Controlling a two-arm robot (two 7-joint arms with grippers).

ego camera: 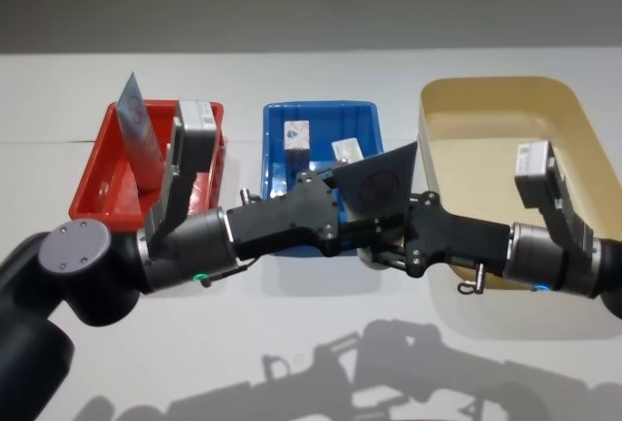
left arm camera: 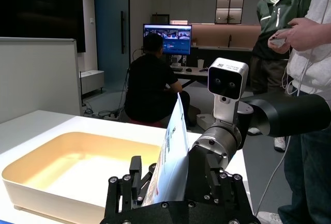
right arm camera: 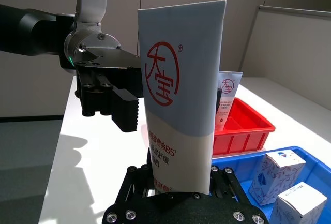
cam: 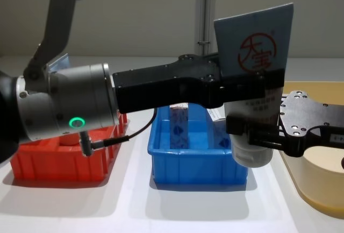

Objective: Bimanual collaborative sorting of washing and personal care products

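Held tube: a squeeze tube, pale blue at the flat crimped end and fading to white lower down, with a red ring logo around red characters and lines of small red print beneath.
Tube pose: upright, crimped end up and white cap down.
Tube place: in the air over the gap between the blue tub and the beige tub, touching neither.
Right gripper: pinching the tube's white lower part, just above the cap.
Left gripper: reaches across from the left at the tube's middle, fingers spread on either side of its flat faces with gaps showing.
Second tube: same colours and logo, standing tilted in the red tub.
Cartons: two blue-and-white boxes stand in the blue tub.
Tubs: red, blue, beige in a row from left to right on the white bench.
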